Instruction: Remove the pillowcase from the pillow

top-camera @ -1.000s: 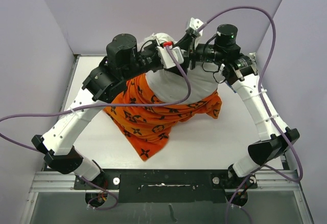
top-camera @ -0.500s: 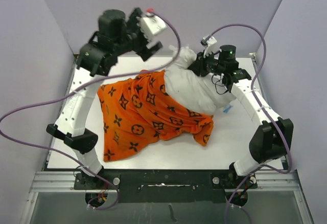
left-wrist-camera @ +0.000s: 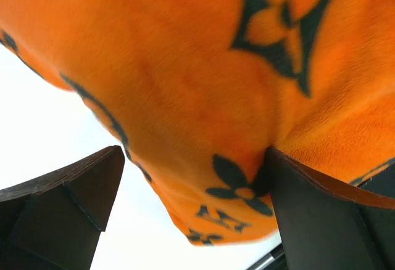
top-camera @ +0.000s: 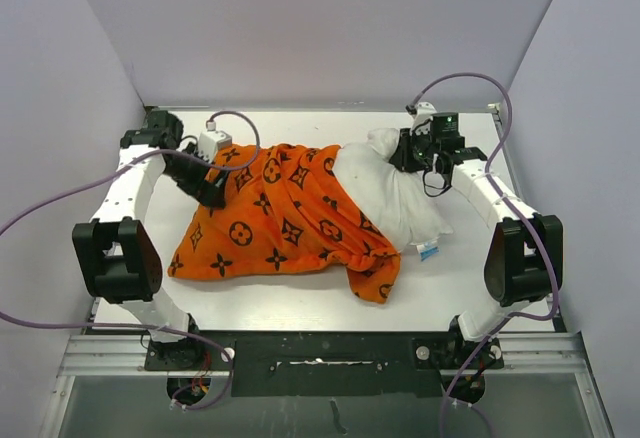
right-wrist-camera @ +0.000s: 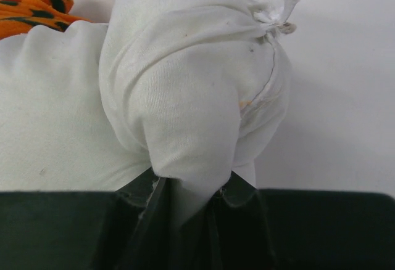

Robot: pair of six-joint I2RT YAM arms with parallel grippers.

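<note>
My left arm [top-camera: 135, 193] lies low over the tabletop [top-camera: 300, 293], left fingers [top-camera: 212, 188] spread wide at the pillowcase [top-camera: 290, 218]; right fingers [top-camera: 404, 154] pinch the pillow [top-camera: 400, 203] corner.

from my console this reads as a robotics lab test cell, not a lived-in room. the flat white tabletop [top-camera: 300, 298] is boxed in by plain pale lilac panels: a back wall [top-camera: 320, 28], a left side panel [top-camera: 50, 88] and a right side panel [top-camera: 590, 88]. along the near edge i see a silver aluminium extrusion rail [top-camera: 110, 366] and a black metal mounting plate [top-camera: 320, 356]. a white-and-black jointed left arm [top-camera: 135, 193] and a matching right arm [top-camera: 485, 190] rise from it. thick purple cables [top-camera: 465, 76] loop loosely off both arms. the light is even and flat.
</note>
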